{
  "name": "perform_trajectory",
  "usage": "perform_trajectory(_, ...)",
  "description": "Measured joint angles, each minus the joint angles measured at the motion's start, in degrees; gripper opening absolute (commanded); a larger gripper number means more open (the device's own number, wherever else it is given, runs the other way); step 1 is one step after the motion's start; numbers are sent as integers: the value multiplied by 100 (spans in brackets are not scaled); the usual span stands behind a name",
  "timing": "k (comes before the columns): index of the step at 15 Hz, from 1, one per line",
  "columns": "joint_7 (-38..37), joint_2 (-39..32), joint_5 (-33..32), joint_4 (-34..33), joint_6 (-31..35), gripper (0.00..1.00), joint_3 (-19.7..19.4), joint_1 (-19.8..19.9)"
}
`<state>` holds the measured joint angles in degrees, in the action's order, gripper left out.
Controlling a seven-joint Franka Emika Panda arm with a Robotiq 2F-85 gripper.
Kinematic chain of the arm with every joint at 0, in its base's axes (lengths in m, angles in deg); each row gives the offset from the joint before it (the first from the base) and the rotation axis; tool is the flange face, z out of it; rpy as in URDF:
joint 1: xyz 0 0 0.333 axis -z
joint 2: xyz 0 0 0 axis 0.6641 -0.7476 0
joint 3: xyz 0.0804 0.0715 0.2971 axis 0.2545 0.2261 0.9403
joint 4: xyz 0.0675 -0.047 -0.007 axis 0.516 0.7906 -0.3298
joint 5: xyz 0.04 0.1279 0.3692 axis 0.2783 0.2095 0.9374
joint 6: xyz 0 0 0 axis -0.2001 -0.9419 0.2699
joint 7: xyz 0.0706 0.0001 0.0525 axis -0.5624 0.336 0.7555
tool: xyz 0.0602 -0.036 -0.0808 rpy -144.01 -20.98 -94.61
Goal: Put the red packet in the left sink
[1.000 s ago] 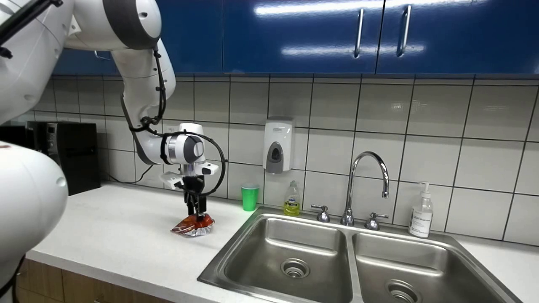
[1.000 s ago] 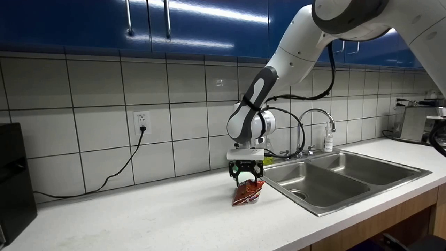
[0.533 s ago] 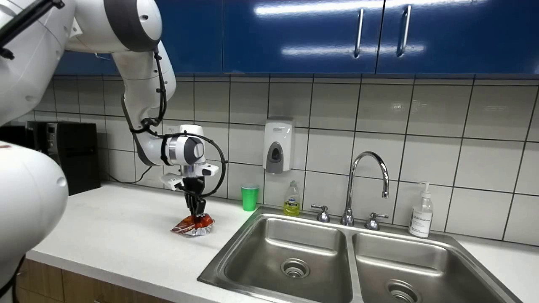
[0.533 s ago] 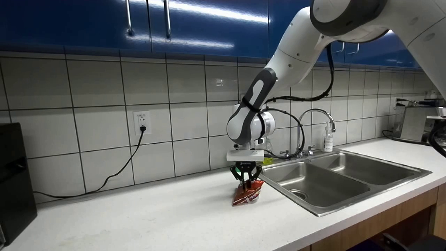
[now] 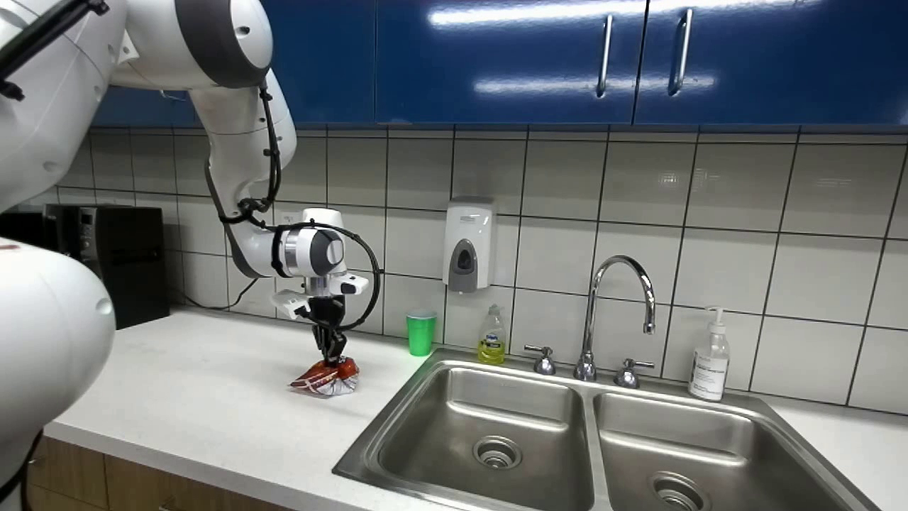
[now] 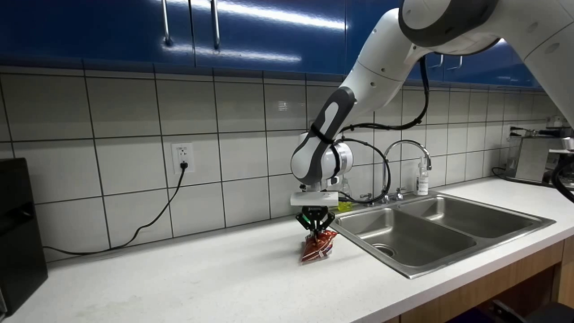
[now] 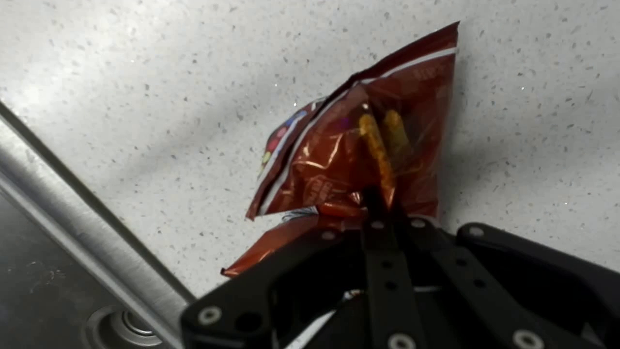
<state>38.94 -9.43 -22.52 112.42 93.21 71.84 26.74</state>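
The red packet (image 5: 325,380) is a crinkled, shiny red wrapper on the white counter, just left of the sink in an exterior view. My gripper (image 6: 316,234) points straight down into its top, and its fingers are shut on a fold of the wrapper. In the wrist view the packet (image 7: 329,160) bunches up around the gripper (image 7: 386,206), with part of it hidden behind the black fingers. Its underside still touches the counter. The left sink (image 5: 440,458), a steel basin with a round drain, lies a short way to the right of the packet.
A green cup (image 5: 421,333) stands behind the packet, near the wall. Along the sink's back edge are a dish soap bottle (image 5: 491,341), the tall faucet (image 5: 589,319) and a pump bottle (image 5: 709,362). The raised sink rim (image 6: 372,251) runs between packet and basin.
The gripper's fingers have come together on the packet, which was between them before. Its top is now pinched and the wrapper looks narrower. The arm has barely moved.
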Motion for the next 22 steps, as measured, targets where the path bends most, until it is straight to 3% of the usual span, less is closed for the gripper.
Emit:
perform_trajectory(8,-3,54,2,-7,0,0,16,-9)
perform_trajectory(18,67,683,55,95,-112,0,113,-31)
perform_trajectory(22,1269,918,726,330,-238,0,540,255)
